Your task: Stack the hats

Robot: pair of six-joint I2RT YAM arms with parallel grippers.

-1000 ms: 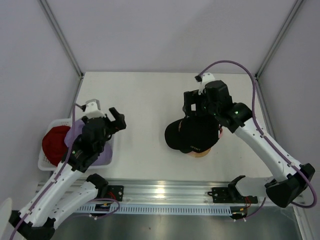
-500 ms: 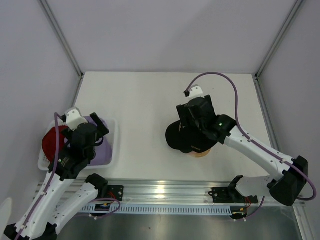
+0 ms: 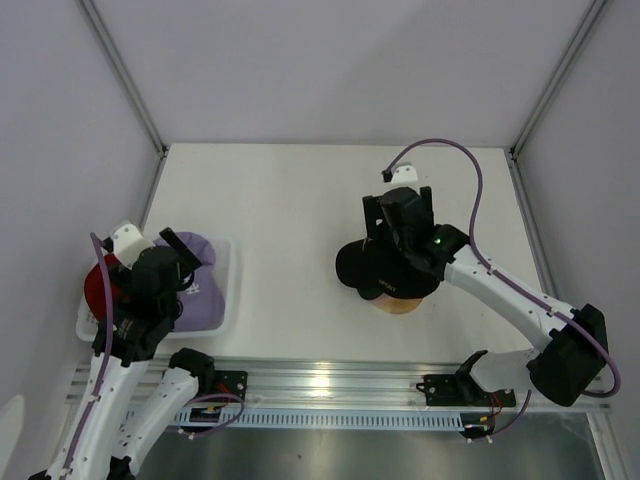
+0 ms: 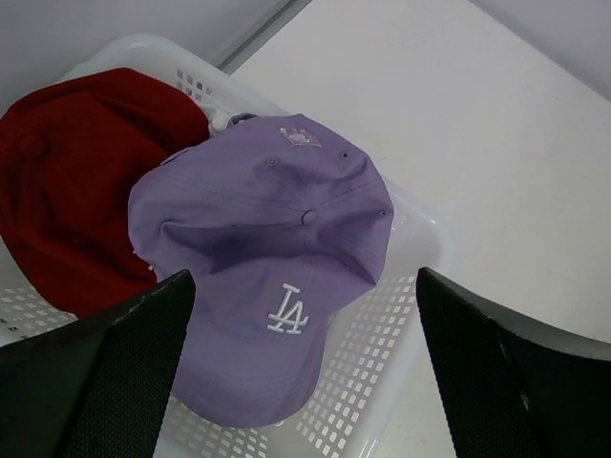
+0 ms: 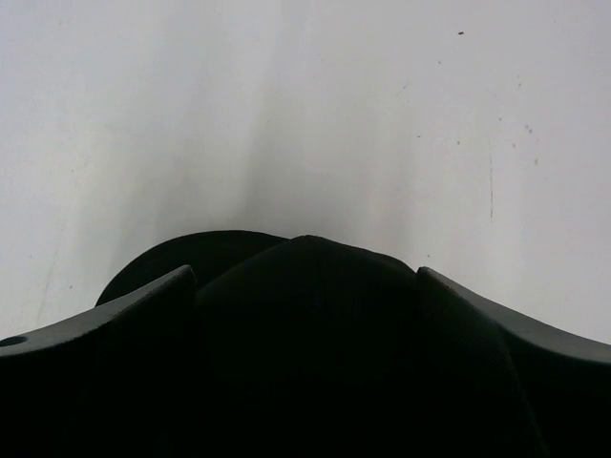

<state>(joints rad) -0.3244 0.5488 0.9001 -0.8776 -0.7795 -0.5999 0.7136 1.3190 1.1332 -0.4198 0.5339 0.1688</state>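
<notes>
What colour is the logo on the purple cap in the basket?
White: the LA logo on the lavender cap shows best in the left wrist view.

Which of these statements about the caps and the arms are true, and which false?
1. The lavender cap lies in the white basket. True.
2. The black cap sits on the stack of caps. True.
3. The red cap sits on the stack of caps. False: it lies in the basket too.
4. The left jaws are shut on the lavender cap. False: they stand open above it.
</notes>
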